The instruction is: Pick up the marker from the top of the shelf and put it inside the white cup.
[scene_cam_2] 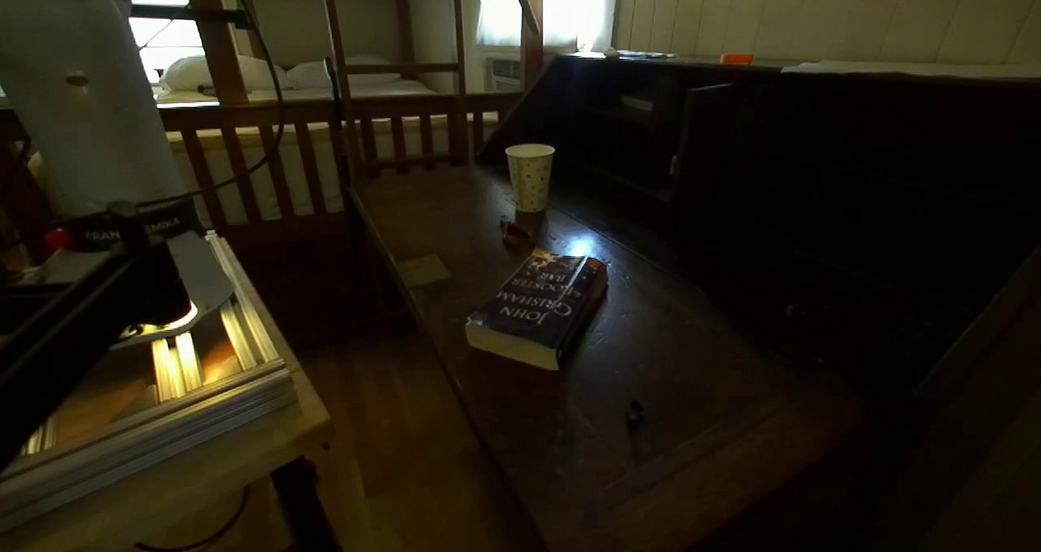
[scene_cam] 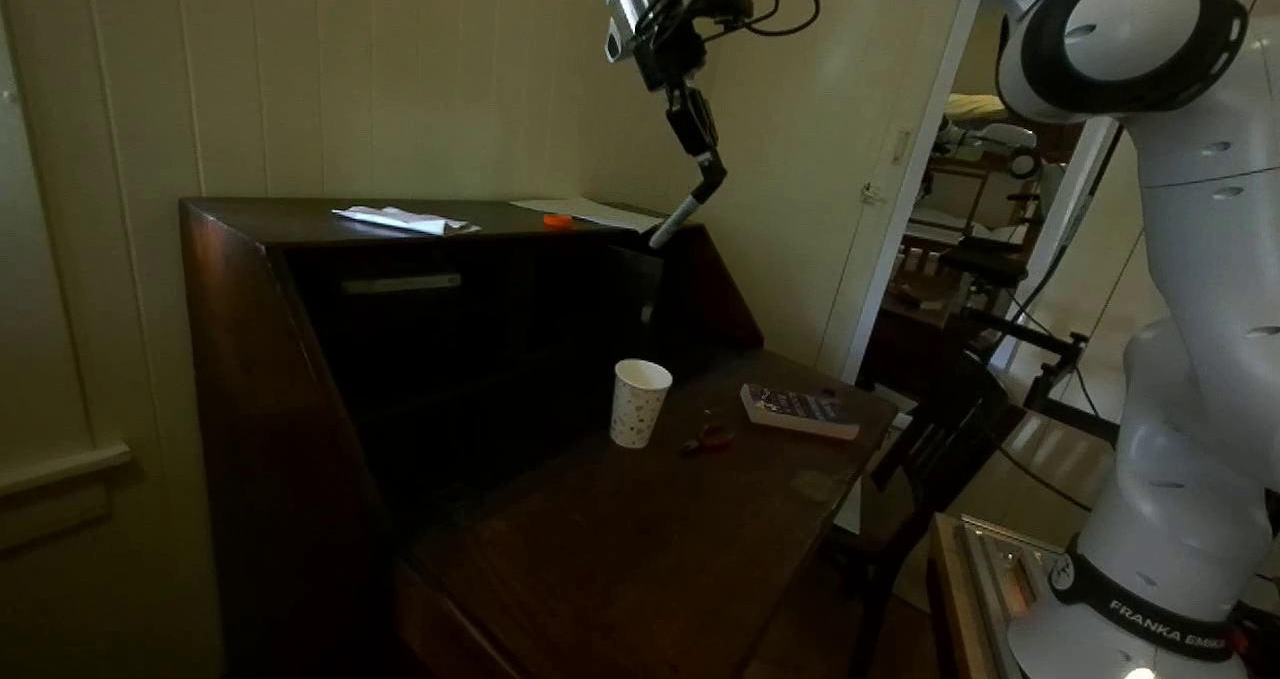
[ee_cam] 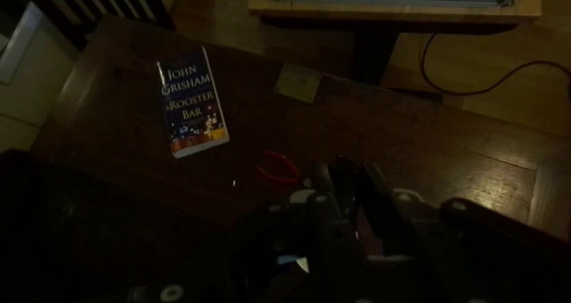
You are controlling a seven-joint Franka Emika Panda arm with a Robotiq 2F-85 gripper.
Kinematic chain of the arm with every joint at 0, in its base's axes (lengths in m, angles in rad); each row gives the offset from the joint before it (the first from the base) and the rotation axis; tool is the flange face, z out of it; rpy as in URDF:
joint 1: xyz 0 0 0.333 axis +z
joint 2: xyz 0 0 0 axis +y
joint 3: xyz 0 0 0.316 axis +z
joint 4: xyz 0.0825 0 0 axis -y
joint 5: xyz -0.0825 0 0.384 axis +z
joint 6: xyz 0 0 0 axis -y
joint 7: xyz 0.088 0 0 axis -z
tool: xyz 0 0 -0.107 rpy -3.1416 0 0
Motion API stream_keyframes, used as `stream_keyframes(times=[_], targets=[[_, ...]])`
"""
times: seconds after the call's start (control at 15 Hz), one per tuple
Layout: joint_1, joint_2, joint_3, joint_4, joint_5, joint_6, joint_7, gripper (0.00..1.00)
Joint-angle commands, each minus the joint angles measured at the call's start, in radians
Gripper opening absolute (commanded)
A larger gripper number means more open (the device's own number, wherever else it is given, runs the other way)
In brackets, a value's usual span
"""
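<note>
The tool (scene_cam: 711, 165) hung in the air with its jaws drawn nearly together, pinching the dark upper end of the marker (scene_cam: 673, 225); the wrist view was too dim to show the hold clearly. The marker leaned, its pale barrel slanting down to the left in an exterior view, where its lower end crossed in front of the top edge of the dark brown wooden shelf (scene_cam: 225, 211). Lower down, well apart from the marker, the white paper cup (scene_cam: 638, 406), tapered and speckled with small marks, stood upright on the table (scene_cam: 600, 549), the wooden surface in front of the shelf. Near the cup lay red-handled pliers (scene_cam: 712, 439), and past them a paperback (ee_cam: 192, 100), John Grisham's "The Rooster Bar", lay face up. A flat yellowish patch (scene_cam_2: 424, 270) showed by the table's edge, and a small dark object (scene_cam_2: 635, 415), too dim to name, lay on the far side of the book from the cup. On top of the shelf rested folded white paper (scene_cam: 400, 220) and a flat pale sheet (scene_cam: 590, 212), with a small orange object (scene_cam: 558, 222) between them. Within the shelf, a small door (scene_cam_2: 704, 129) stood swung outward.
</note>
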Motion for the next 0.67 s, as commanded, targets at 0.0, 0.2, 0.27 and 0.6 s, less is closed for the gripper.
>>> stream_keyframes(times=[0.0,0.2,0.27,0.6], targets=[[-0.002,-0.01,-0.002,-0.039,0.0,0.001,0.02,0.22],[-0.004,-0.026,-0.005,-0.09,0.0,0.003,0.036,0.22],[-0.004,-0.011,-0.002,-0.074,-0.007,0.002,0.016,0.05],[-0.012,0.088,0.018,-0.07,0.01,0.03,-0.071,0.05]])
